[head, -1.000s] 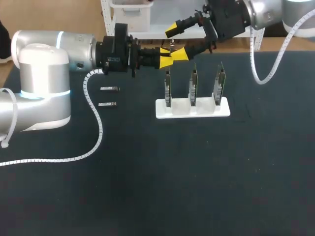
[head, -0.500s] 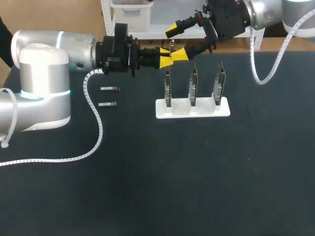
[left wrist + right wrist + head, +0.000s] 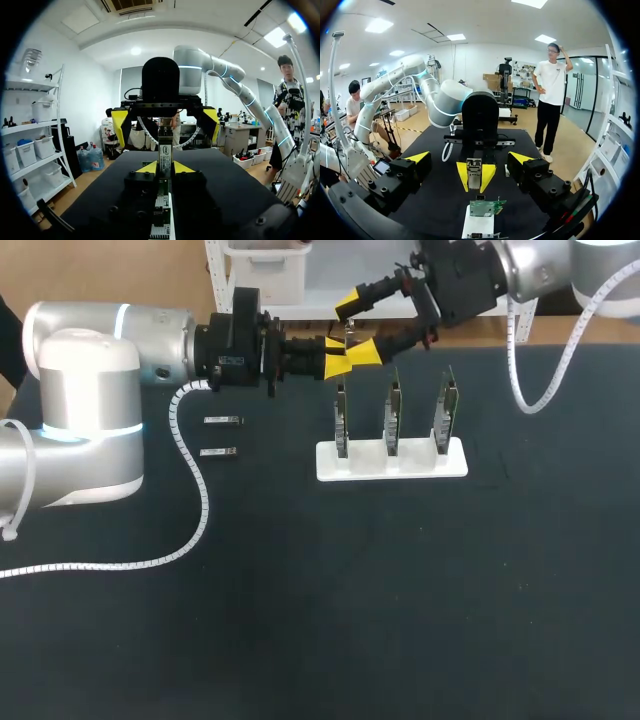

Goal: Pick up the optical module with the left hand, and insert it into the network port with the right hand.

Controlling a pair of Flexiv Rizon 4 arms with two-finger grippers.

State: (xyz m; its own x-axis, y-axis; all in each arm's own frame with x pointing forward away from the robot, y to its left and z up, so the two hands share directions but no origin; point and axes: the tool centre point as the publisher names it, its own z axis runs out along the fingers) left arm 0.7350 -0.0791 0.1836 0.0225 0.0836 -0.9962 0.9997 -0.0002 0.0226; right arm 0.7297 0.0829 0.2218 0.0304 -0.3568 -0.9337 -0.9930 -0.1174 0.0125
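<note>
in the upper middle of the head view the left claw [image 3: 336, 358] comes in from the left edge, level with the table [image 3: 400, 600], its two yellow tips clamped together on the module [image 3: 347, 337], a thin silver piece that sticks out past the tips. the right claw [image 3: 356, 327] comes down from the upper right corner and faces it, fingers spread wide, one yellow tip above the module and the other just below and to its right.

in the left wrist view the module [image 3: 165, 152] stands pinched between this claw's own tips and points ahead at the right claw [image 3: 165, 124], whose yellow tips sit well out to either side of it, touching nothing.

in the right wrist view its own fingers are far apart, and straight ahead between them the left claw [image 3: 474, 176] holds the module [image 3: 474, 169] end-on. under the module a green board [image 3: 487, 207] stands in a white stand [image 3: 476, 226].

just below the claws in the head view, right of centre, the white stand [image 3: 390, 464] holds three boards upright in a row. the module hangs above and behind the leftmost board [image 3: 341, 420]. which part of the boards is the port i cannot tell.

two spare modules [image 3: 223, 420] lie flat on the table at left of centre, one below the other, near the left arm's white coiled cable [image 3: 190, 530].
</note>
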